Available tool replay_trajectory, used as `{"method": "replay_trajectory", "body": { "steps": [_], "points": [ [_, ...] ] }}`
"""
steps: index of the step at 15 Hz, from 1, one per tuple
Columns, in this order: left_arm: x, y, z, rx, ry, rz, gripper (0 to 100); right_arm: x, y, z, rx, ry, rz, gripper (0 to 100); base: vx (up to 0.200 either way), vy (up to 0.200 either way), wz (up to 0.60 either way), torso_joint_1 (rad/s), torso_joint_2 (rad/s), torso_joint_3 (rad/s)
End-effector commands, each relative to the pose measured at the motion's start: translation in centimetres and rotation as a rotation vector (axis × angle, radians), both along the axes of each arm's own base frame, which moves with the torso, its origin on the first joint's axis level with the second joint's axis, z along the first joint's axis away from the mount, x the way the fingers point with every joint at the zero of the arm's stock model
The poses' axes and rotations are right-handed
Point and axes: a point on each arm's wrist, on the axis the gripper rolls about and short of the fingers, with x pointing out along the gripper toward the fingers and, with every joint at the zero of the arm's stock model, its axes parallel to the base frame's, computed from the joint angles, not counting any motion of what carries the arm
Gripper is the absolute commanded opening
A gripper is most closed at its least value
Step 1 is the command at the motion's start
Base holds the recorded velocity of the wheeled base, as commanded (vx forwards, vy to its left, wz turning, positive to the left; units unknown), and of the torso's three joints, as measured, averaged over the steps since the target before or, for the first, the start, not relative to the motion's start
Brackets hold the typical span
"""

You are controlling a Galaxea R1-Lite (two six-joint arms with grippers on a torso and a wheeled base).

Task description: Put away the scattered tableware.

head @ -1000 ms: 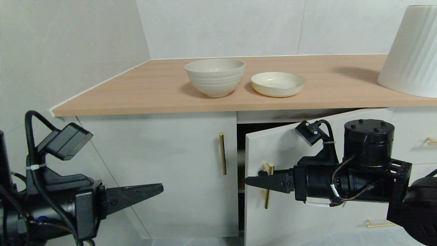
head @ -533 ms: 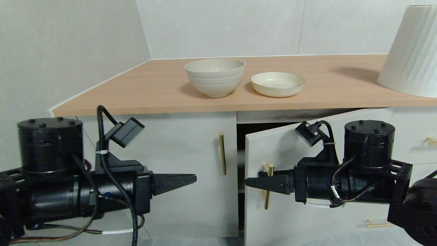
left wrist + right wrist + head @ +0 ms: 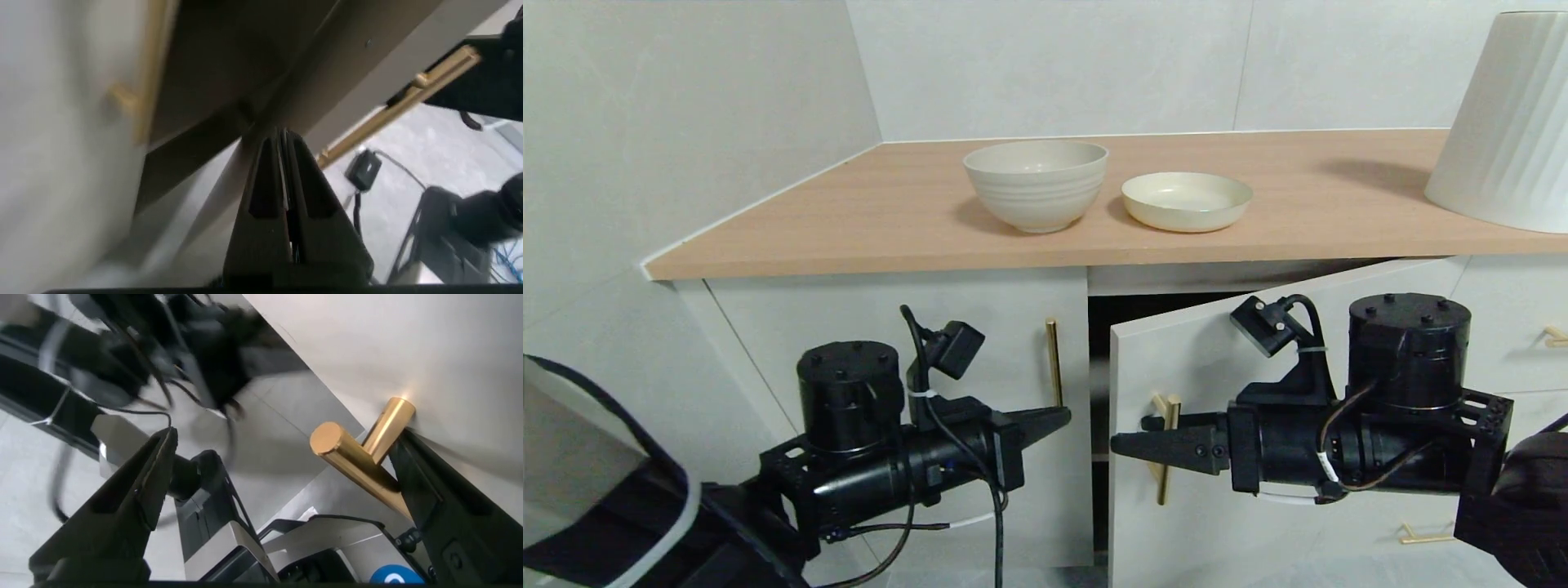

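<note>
In the head view, we see the deep cream ribbed bowl and the shallow cream round dish sitting just beside each other on the light brown wooden counter, both untouched. A white pleated lampshade stands well off to the right. Below the counter, the white cupboard door on the right hangs ajar, with a dark gap between it and the closed white door on the left. The right pincer sits at the ajar door's brass bar handle. The left pincer points toward the gap, near the closed door's slim brass handle.

In the left wrist view, the left pincer is narrow, its fingers pressed together with nothing between them. Its tip is aimed at the shadowed gap by the ajar door's edge.

In the right wrist view, the right pincer is wide. The brass bar handle lies between its fingers, close to one of them and not clamped.

We judge that the step in hand is opening the cupboard, so the tableware itself has not yet been started on. The next move calls for the left pincer to reach into the gap behind the ajar door's edge. The left pincer could instead slip into the gap and push the door wider. The opening must be broad enough for the bowl and dish to pass from the counter inside.
</note>
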Motion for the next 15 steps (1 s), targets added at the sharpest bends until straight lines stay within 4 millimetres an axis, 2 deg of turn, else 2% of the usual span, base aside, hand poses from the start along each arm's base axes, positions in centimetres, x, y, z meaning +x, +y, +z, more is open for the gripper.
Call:
{"method": "replay_trajectory", "body": {
  "steps": [1, 8, 12, 15],
  "points": [
    [0.4, -1.7, -3.2, -0.010, 0.067, -0.015, 0, -0.1, 0.2, -0.2, -0.004, 0.007, 0.009, 100, 0.000, 0.000, 0.00, 0.000, 0.00, 0.000],
    [1.8, -3.3, -5.0, -0.128, -0.043, -0.028, 0, -0.4, 0.5, -0.3, -0.008, 0.009, 0.023, 100, 0.000, 0.000, 0.00, 0.000, 0.00, 0.000],
    [1.7, -3.8, -4.3, -0.142, -0.068, -0.042, 0, -0.5, 0.5, -0.5, -0.012, 0.014, 0.023, 100, 0.000, 0.000, 0.00, 0.000, 0.00, 0.000],
    [0.7, -4.4, -3.1, -0.162, -0.095, -0.077, 0, -0.6, -0.1, -0.5, -0.016, 0.017, 0.011, 100, 0.000, 0.000, 0.00, 0.000, 0.00, 0.000]
  ]
}}
